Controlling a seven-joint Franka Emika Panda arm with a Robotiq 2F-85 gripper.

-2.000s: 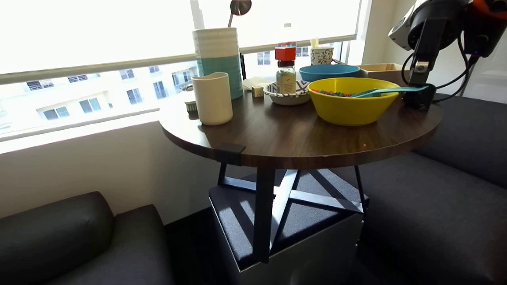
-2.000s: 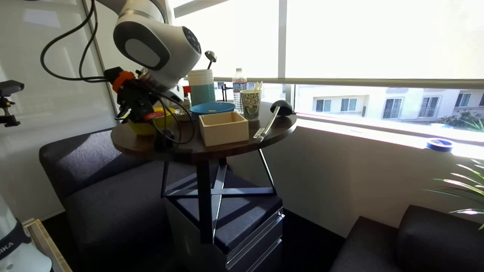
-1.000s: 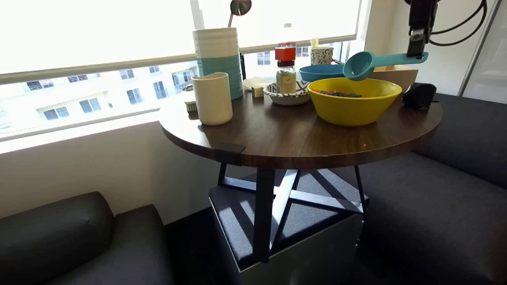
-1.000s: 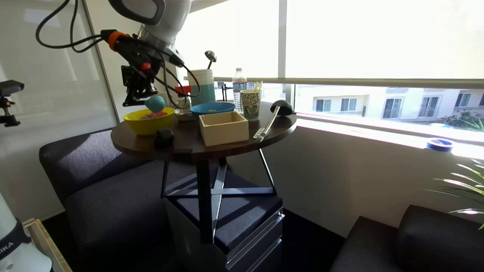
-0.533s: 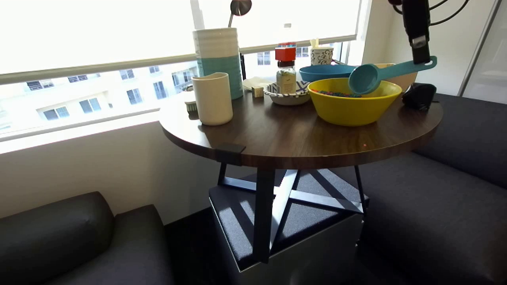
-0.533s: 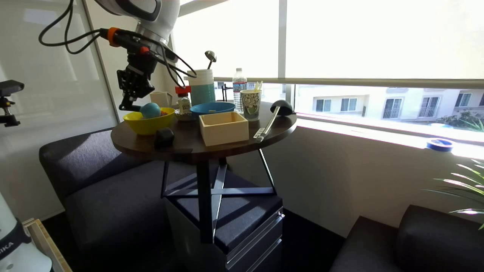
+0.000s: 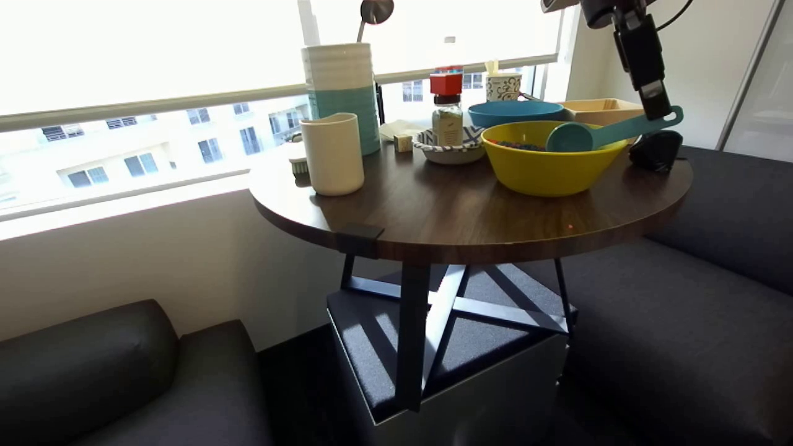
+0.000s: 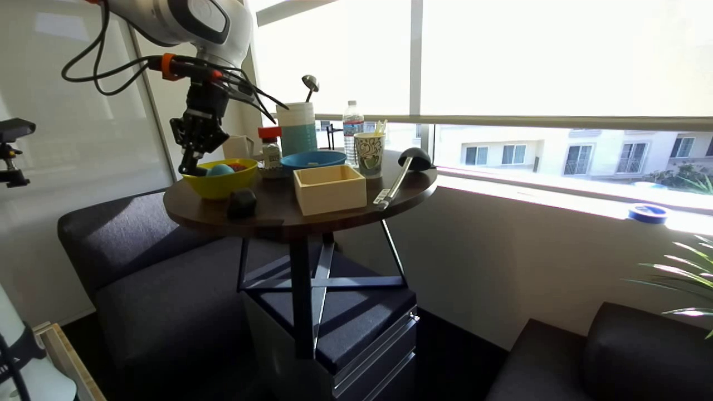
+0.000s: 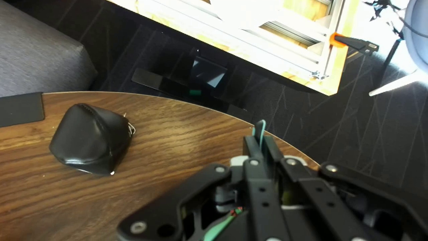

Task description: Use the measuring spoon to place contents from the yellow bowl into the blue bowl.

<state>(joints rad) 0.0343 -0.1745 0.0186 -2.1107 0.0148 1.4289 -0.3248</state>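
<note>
In an exterior view, left to right: a tall, round cream mug (image 7: pixel 334 158) stands where it was. Next, the round blue bowl (image 7: pixel 517 116) has not moved. Then comes the wide, bright yellow bowl (image 7: pixel 548 178), with tiny coloured bits (image 7: pixel 519 146) in it. The teal plastic measuring spoon (image 7: pixel 613 131) has dipped: a second ago its scoop hung over the rim, now it is down inside. The black gripper (image 7: pixel 658 113), lower too, pinches the spoon's straight handle. At the right sits a shiny black lump (image 7: pixel 655 152), unmoved.
</note>
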